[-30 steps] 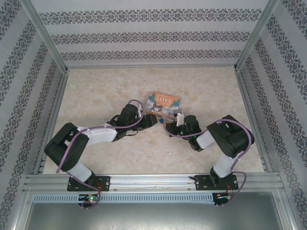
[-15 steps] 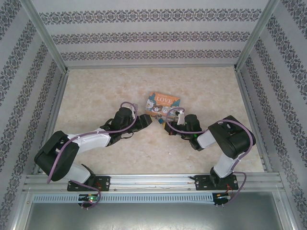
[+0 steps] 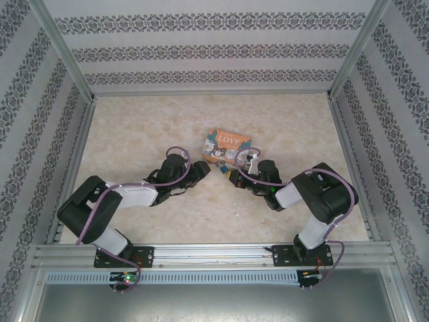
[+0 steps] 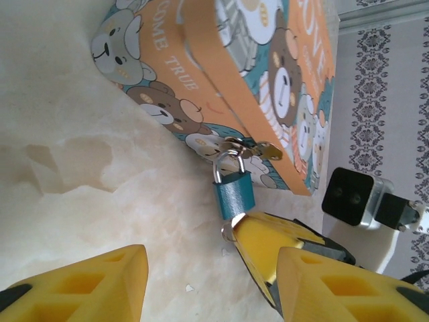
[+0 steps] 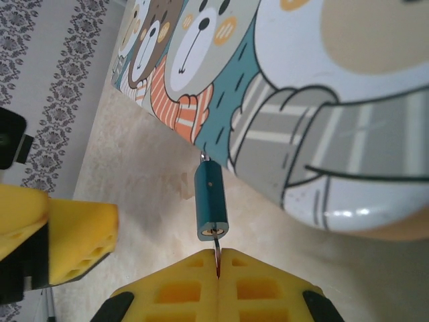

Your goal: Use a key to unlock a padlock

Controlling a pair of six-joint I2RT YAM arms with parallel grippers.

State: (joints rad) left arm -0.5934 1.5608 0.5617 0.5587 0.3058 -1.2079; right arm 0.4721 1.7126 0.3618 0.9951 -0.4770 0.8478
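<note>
I am working close in on the orange tin box (image 3: pixel 228 142), which is lying on the marble table (image 4: pixel 80 201) between the two arms. The padlock (image 4: pixel 232 192) is hanging by its silver shackle from the tin's hasp (image 4: pixel 244 149). Its teal body is sticking out above the table at the tin's near edge, so the keyhole end is facing my right arm.

The right gripper (image 5: pixel 220 265) is clamped tight on the key (image 5: pixel 217 249). Only a thin sliver of metal is sticking out from between the two yellow pads. I am gripping it that way so the blade is pointing straight along the padlock's axis. In the right wrist view the tip is sitting right at the keyhole on the bottom face of the padlock (image 5: pixel 211 201). Whether it is already entering the keyway or just touching the face, I cannot tell at this scale.

The left gripper (image 4: pixel 208 288) is hovering low just beside the lock with its jaws standing wide apart and nothing between them. I am judging that it is waiting there to close on the teal body. The padlock is hanging loose on the hasp and would likely swing away once the key pushes or twists. Bracing it looks like the next need, before any turn of the key.
</note>
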